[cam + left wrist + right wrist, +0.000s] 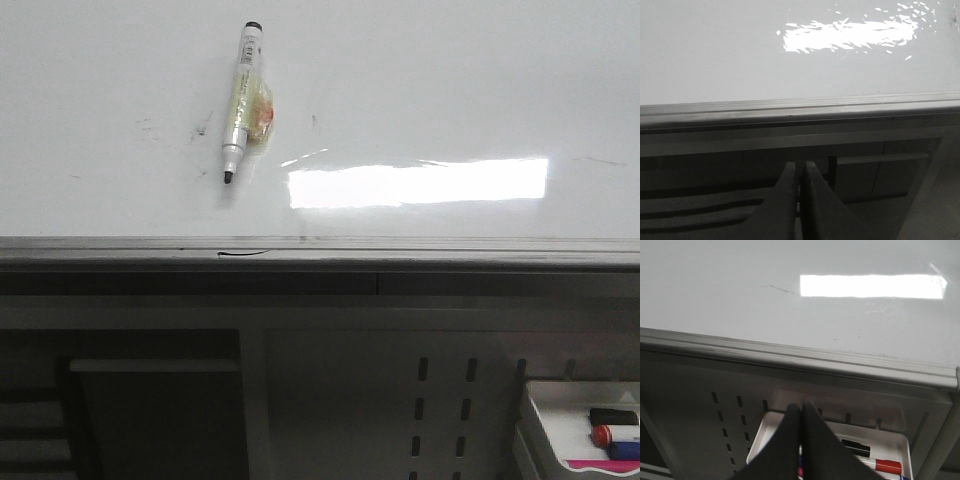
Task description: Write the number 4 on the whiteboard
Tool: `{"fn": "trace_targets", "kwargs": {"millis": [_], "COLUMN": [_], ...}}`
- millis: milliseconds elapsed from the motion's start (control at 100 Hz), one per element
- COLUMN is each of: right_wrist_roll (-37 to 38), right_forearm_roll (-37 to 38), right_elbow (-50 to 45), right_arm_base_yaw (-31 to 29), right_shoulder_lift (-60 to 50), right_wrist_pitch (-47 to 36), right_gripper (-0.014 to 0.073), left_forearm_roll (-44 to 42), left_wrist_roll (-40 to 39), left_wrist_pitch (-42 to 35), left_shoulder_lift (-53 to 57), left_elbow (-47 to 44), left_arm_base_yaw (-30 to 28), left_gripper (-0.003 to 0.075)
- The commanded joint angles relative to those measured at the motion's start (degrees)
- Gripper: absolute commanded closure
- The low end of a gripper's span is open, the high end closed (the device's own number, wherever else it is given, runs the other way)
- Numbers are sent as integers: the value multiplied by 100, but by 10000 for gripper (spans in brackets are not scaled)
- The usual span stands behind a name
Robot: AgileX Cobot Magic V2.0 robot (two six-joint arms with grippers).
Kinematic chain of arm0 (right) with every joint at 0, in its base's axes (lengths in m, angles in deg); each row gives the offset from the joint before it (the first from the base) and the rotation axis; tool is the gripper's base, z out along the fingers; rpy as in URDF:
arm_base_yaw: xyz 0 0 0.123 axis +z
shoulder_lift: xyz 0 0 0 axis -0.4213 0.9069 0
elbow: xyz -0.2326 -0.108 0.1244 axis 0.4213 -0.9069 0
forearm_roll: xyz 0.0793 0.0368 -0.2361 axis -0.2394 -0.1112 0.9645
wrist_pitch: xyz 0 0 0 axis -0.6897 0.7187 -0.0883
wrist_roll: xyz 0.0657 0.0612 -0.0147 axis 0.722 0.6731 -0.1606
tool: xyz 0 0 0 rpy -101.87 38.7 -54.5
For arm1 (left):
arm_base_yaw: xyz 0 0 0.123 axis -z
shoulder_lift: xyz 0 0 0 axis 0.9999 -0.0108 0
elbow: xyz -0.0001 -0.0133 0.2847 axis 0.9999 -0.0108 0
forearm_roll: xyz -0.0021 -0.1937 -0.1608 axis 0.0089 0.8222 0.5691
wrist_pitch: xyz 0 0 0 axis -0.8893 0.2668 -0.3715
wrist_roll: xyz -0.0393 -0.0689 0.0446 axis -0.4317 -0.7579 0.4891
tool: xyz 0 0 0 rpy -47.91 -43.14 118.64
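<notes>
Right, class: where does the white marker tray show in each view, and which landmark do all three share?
Front view: marker tray in the lower right corner, below the grey rim of the whiteboard.
Left wrist view: not in it.
Right wrist view: tray just beyond the right gripper, under the rim.
Shared landmark: the grey rim, with the bright glare behind it.

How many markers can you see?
4: one uncapped marker lies on the whiteboard; a black one, a red-capped one and a blue one sit in the white tray below the board. More may be hidden past the picture's edge.
</notes>
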Motion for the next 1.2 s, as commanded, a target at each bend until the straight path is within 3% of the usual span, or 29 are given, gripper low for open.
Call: {"fn": "trace_targets", "kwargs": {"millis": [0, 870, 1040, 1110, 1190], "right_wrist_roll": [15, 15, 39, 39, 39], "right_forearm_roll": [85, 85, -206, -699, -1066], "right_elbow": [-101, -101, -101, -101, -101], "right_arm_base_yaw": [-43, -43, -43, -43, -43], "right_shoulder_lift": [-85, -85, -85, -85, -85], "right_wrist_pitch": [-407, -421, -1397, -1997, -2237], "right_gripper": [658, 658, 658, 658, 658], "left_forearm_roll": [3, 3, -445, 69, 1679], "left_wrist_roll": [-63, -63, -63, -63, -159], "left_wrist_pitch": [-278, -278, -558, -959, -1489], "left_shoulder_lift": [139, 139, 139, 139, 139], "left_elbow": [-201, -201, -201, -201, -201], "left_arm_base_yaw": [-1, -1, -1, -1, -1], "left_gripper": [741, 741, 741, 741, 741]}}
